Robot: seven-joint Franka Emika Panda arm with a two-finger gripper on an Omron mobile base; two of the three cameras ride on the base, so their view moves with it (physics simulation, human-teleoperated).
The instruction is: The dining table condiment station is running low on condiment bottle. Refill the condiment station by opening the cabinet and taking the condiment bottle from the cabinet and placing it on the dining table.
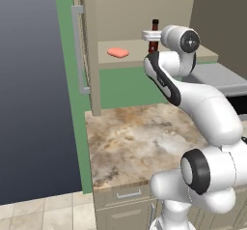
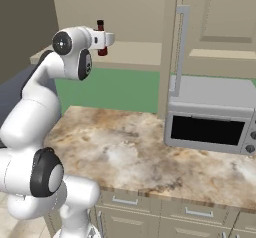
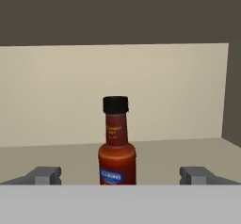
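The condiment bottle [image 3: 116, 148], red-brown with a black cap and a dark label, stands upright on the beige shelf [image 1: 130, 61] of the open cabinet [image 2: 135, 7]. My gripper [image 3: 121, 175] is open and level with the bottle's middle. One grey fingertip [image 3: 47, 175] sits to each side of the bottle, which stands a little beyond them, untouched. From the base, the bottle's cap [image 1: 155, 23] rises above my white hand, and the bottle [image 2: 101, 25] shows behind the hand. The dining table is out of view.
A flat pink oval lump [image 1: 118, 53] lies on the same shelf, left of the bottle. The cabinet door [image 2: 170, 47] stands swung open with its silver bar handle [image 2: 181, 47]. A microwave [image 2: 210, 118] sits on the marble counter [image 1: 140, 137] to the right.
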